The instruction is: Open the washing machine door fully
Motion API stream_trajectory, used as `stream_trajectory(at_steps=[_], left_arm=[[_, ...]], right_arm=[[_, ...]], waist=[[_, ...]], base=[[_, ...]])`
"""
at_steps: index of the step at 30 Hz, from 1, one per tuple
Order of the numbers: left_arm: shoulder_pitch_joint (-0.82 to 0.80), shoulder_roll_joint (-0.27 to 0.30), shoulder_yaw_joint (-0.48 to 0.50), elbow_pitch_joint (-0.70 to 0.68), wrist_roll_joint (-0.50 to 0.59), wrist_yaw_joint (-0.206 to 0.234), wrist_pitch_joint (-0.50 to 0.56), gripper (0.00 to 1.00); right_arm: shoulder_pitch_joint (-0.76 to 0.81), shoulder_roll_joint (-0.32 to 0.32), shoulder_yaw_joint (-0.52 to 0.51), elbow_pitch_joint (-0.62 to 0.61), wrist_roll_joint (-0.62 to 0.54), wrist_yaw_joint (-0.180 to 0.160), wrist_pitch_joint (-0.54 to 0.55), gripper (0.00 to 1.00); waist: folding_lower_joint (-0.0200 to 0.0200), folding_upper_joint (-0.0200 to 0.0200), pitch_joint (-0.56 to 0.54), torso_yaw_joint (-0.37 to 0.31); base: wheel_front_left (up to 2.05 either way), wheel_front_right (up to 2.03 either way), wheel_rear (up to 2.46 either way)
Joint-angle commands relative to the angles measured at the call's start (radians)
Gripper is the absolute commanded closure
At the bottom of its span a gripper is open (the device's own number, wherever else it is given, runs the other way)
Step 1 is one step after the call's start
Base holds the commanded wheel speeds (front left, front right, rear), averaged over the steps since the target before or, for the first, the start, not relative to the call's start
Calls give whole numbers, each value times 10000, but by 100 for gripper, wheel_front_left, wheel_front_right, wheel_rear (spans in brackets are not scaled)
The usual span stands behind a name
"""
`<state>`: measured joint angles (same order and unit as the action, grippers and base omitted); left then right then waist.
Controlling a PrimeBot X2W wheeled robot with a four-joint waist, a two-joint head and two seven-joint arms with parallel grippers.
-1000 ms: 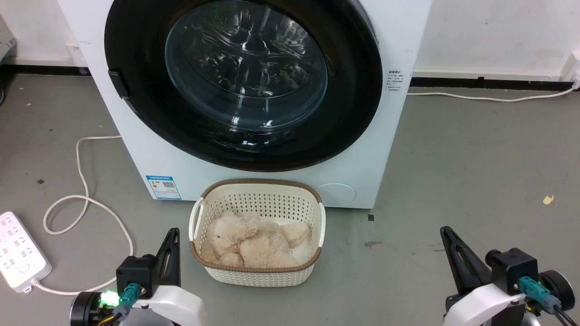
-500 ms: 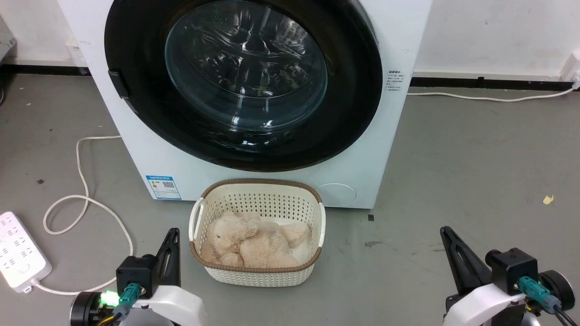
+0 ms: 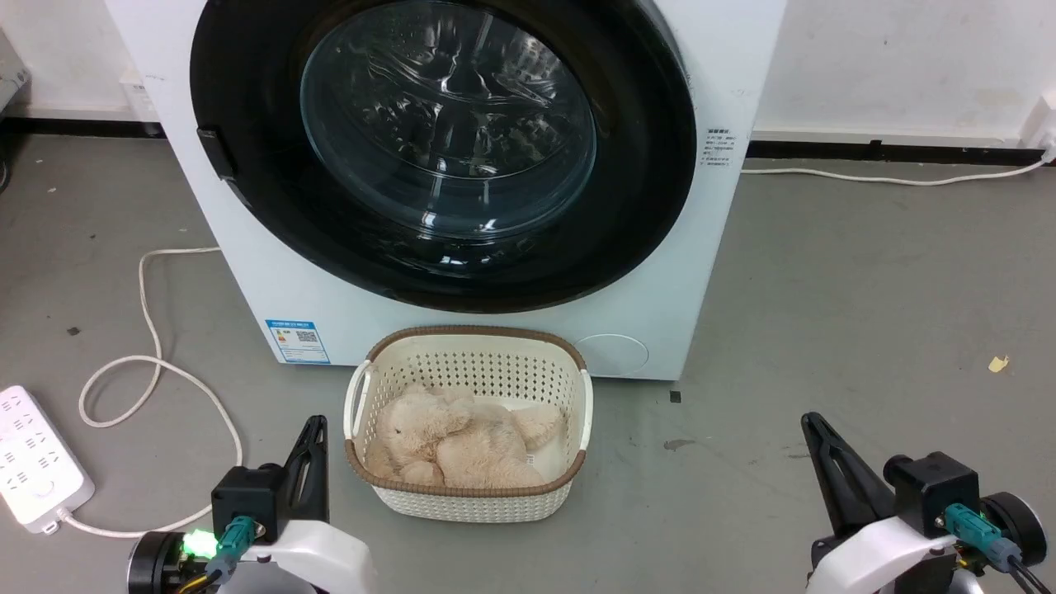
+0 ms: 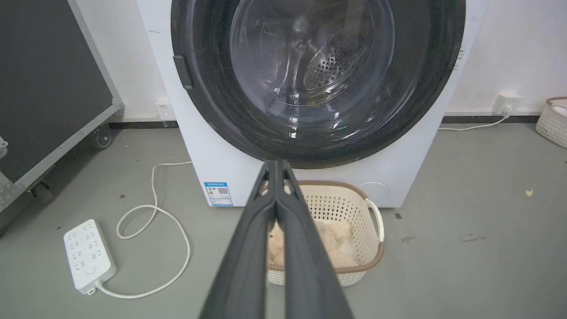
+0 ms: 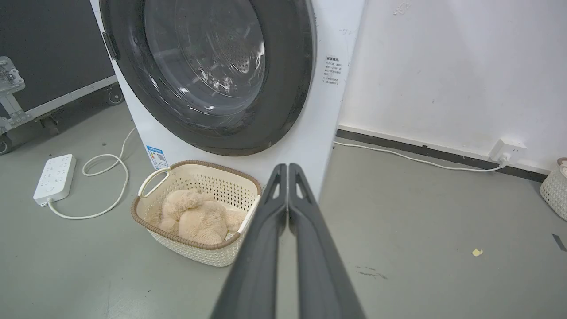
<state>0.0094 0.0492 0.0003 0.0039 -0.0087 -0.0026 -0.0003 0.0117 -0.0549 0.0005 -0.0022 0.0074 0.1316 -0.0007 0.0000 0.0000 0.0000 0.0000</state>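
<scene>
The washing machine door (image 3: 445,140) is a big round black-rimmed disc with a clear domed glass centre, lying flat against the white machine front (image 3: 660,313). Its small black handle tab (image 3: 214,153) sits on the rim's left side. The same door (image 4: 316,75) faces the left wrist view, and the door (image 5: 208,71) appears at an angle in the right wrist view. My left gripper (image 3: 313,425) rests low at the lower left, shut and empty; the left gripper (image 4: 275,164) has its tips pressed together. My right gripper (image 3: 813,422), also shut and empty, rests at the lower right; the right gripper (image 5: 287,167) shows no gap.
A cream basket (image 3: 470,503) holding a beige plush toy (image 3: 458,441) stands on the floor right before the machine. A white power strip (image 3: 33,462) and looping cable (image 3: 148,363) lie to the left. A black wheeled case (image 4: 48,88) stands further left. Another basket (image 5: 556,188) sits far right.
</scene>
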Motion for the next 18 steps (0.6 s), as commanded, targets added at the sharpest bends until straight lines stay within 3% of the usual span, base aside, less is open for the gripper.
stream_trajectory(at_steps=[1, 18], left_arm=[[-94, 10, -3, -39, 87, 26, 3, 100], [-94, 10, -3, -39, 87, 26, 3, 100]], right_arm=[[-117, 47, -5, 22, -74, -9, 7, 100], [-117, 47, -5, 22, -74, -9, 7, 100]], waist=[[0, 0, 0, 0], [0, 0, 0, 0]], base=[[0, 0, 0], [0, 0, 0]])
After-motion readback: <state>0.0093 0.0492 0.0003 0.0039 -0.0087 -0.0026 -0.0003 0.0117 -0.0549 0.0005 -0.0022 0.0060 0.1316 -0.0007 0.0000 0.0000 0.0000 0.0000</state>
